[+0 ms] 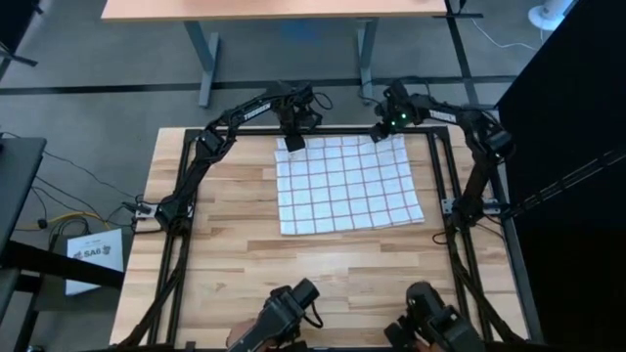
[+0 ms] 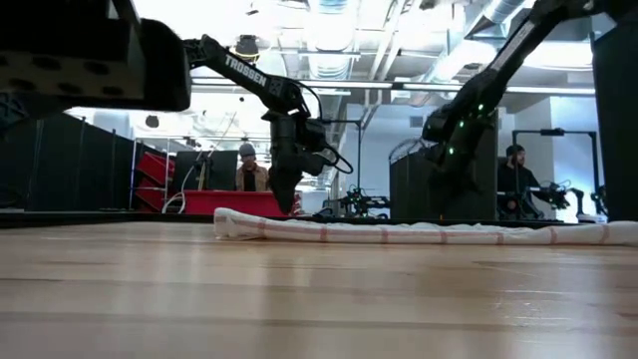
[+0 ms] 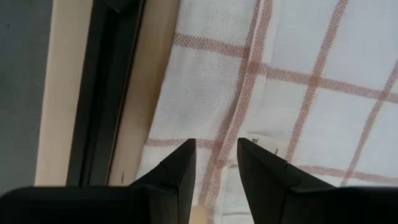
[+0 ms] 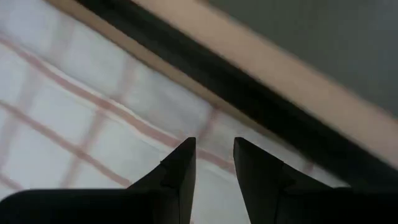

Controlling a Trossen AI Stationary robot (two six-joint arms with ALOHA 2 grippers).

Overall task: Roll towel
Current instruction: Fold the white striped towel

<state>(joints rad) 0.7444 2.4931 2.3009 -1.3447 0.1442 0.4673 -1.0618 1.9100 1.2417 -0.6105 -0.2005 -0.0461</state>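
Both grippers, left (image 1: 292, 143) and right (image 1: 380, 135), hover with fingers apart over the flat towel's (image 1: 347, 186) far corners; we should pinch both evenly before rolling.

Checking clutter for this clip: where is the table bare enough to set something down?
Bare wood lies left of the towel out to the left frame rail, and across the near strip of the table. The far edge is crowded: left gripper and right gripper hover over the towel's far corners.
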